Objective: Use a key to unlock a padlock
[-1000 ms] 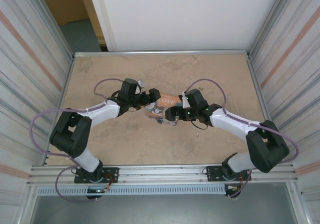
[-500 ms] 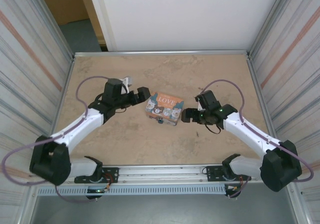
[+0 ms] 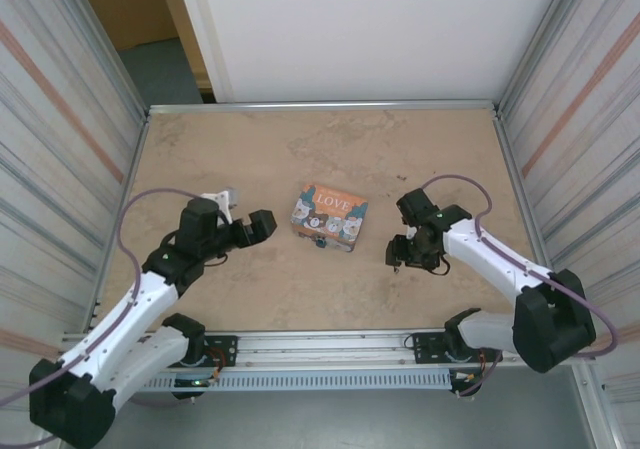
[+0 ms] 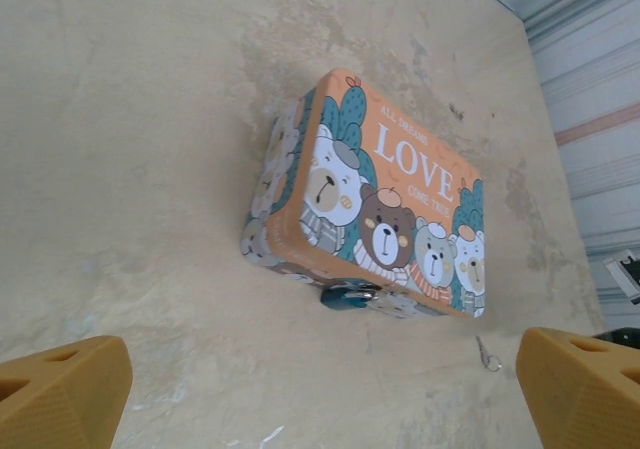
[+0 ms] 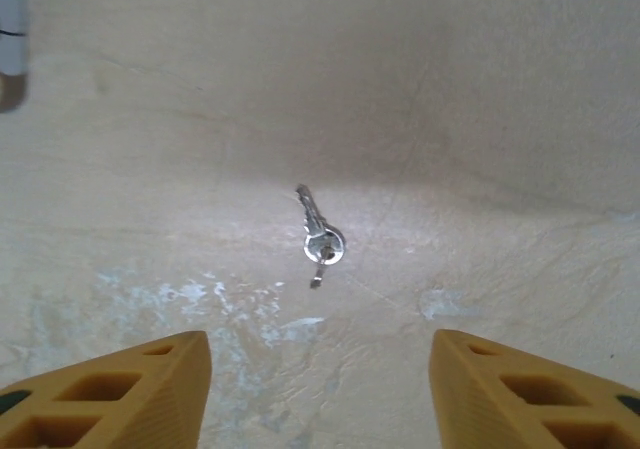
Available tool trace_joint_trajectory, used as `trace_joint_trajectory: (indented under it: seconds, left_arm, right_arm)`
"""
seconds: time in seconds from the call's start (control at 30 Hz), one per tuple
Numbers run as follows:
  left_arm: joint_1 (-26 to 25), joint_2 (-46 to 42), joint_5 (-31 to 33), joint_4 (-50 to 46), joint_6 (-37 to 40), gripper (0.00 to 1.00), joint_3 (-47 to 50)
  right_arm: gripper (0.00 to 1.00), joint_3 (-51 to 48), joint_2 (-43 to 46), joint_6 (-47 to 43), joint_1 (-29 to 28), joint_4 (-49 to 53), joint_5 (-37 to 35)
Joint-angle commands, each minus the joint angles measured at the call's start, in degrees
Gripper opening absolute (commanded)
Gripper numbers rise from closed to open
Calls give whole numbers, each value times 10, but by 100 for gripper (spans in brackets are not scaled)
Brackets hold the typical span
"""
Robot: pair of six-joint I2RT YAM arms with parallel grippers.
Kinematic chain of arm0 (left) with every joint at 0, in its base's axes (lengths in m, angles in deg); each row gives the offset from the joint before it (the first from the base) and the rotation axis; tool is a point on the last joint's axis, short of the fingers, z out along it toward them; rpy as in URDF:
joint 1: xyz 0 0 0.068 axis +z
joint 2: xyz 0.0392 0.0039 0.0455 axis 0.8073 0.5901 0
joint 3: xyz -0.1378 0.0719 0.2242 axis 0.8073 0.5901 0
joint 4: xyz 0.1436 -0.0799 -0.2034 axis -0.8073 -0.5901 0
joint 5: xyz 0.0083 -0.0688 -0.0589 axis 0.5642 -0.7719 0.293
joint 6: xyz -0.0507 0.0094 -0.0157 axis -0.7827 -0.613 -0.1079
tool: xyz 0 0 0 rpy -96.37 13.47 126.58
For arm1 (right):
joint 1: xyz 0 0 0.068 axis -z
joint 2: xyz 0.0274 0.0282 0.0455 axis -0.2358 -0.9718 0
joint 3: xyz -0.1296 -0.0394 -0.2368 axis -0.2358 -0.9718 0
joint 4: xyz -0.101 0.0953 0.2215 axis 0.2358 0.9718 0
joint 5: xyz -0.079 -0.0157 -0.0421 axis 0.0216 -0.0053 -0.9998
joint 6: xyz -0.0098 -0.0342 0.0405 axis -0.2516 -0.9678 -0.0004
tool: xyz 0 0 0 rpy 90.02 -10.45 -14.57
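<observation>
On the table [image 3: 250, 149], the key [image 5: 320, 237] lies flat just ahead of the right tool [image 5: 322, 394], whose fingers are spread wide and hold nothing. The blue padlock [image 4: 350, 295] sits against the side of the orange "LOVE" tin [image 4: 390, 199]. The left tool [image 4: 320, 397], likewise released and empty, faces it from apart.

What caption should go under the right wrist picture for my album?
Open right gripper poised over the tiny silvery key lying on the table.
</observation>
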Motion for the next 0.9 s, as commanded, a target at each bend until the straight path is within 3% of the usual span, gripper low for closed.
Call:
trace_joint_trajectory:
  seconds: [0.0,0.23,0.87]
  left_arm:
    - [6,-44,49,-54,21,99,19]
    - [34,-91,51,-82,24,99,40]
    - [49,-91,51,-103,44,99,30]
  right_arm:
    - [53,-3,-27,10,3,16,15]
    - [43,8,-82,14,4,-12,18]
    - [23,13,-165,15,3,-66,26]
